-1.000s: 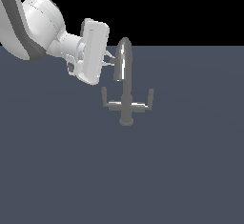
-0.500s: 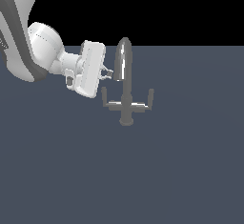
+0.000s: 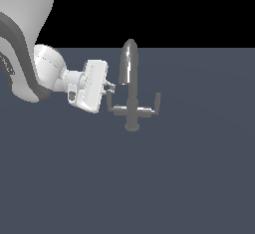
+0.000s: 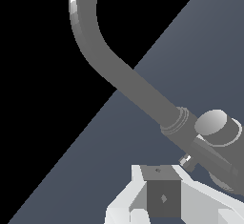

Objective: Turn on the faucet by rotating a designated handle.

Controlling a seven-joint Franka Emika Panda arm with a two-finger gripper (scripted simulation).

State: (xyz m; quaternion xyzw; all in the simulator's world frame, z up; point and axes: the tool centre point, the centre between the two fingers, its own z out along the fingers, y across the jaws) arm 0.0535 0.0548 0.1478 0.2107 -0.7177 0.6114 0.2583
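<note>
The faucet (image 3: 132,103) is a small shiny grey tap with a tall arched spout (image 3: 128,61), a central post and a round base. An L-shaped handle (image 3: 113,106) sticks out to the exterior view's left, and its twin (image 3: 153,106) to the right. My gripper (image 3: 110,89) looks shut and empty, its tips just above the left handle's upturned tip; I cannot tell whether they touch. In the wrist view the spout (image 4: 119,75) curves overhead, with my gripper (image 4: 159,182) below it near the post's cap (image 4: 217,125).
The faucet stands on a plain dark blue-grey surface (image 3: 149,178). My white arm (image 3: 35,73) fills the exterior view's left side.
My gripper has come down from beside the spout's upper part to the level of the left handle's tip. The faucet's handles have not moved.
</note>
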